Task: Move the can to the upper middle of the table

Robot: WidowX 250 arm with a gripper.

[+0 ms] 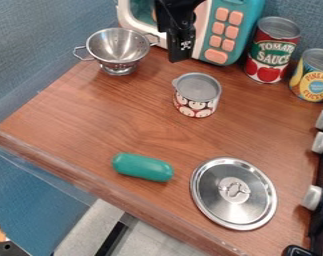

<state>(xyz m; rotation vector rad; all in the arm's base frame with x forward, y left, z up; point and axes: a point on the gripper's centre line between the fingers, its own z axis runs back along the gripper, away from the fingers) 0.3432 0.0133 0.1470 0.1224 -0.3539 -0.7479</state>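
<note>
"Gripper?"
"Black gripper, top middle of frame, before the toy microwave; wide or narrow, I can't tell from here."
"Can?"
"Small can, upright, upper middle of frame; colander upper left; red can, yellow can upper right; green oblong thing lower middle; round lid lower right."
</note>
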